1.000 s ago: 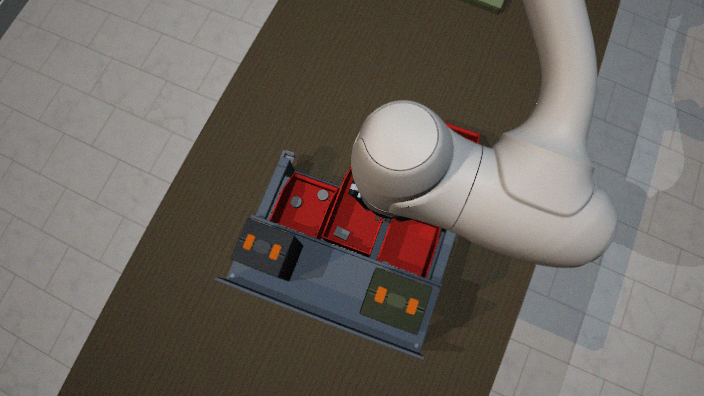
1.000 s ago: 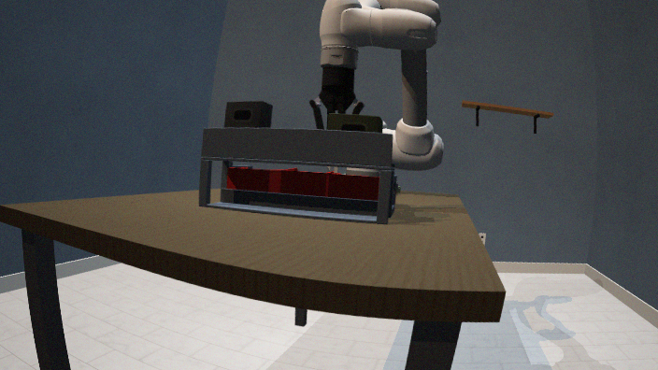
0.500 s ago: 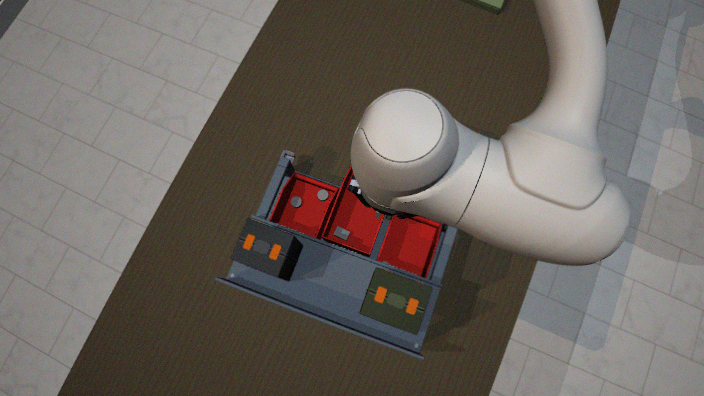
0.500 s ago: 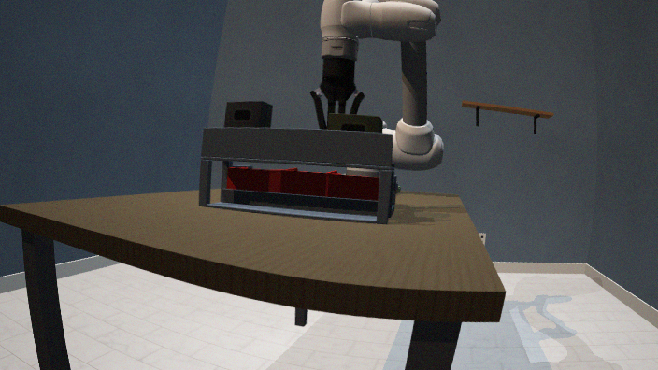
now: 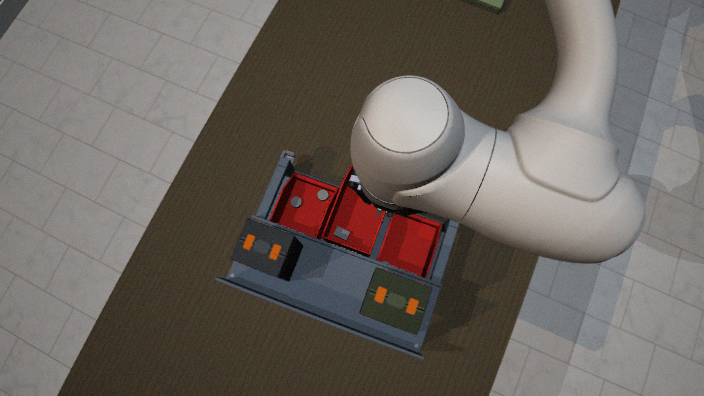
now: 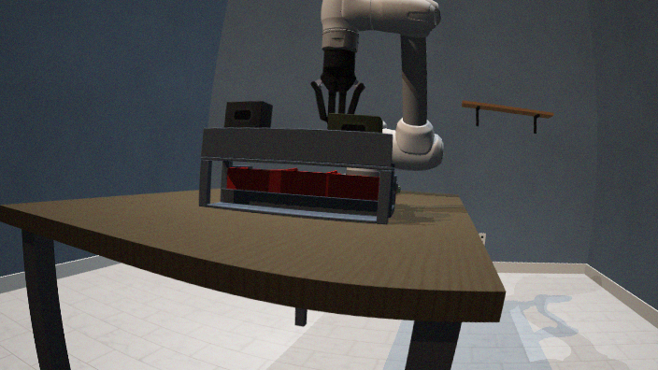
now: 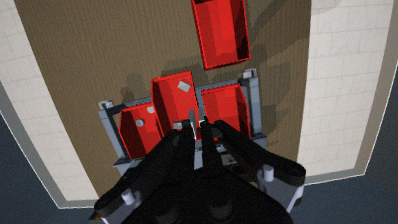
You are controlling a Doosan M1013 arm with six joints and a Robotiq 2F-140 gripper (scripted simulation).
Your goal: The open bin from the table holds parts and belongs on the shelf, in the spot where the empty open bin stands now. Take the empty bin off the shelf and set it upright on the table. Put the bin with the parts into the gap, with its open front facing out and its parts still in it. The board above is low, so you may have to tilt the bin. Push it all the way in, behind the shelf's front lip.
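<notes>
The bin with the parts [image 5: 350,220] [image 6: 306,184] [image 7: 170,102] occupies the middle place, its front projecting past its neighbours; the final push apparently remains. The end effector [image 5: 370,196] [image 6: 342,109] [image 7: 197,114] is narrow, holding nothing. Only the wrist view shows the empty bin [image 7: 222,32] on the bench [image 5: 175,250] [image 6: 280,252] [image 7: 75,100].
</notes>
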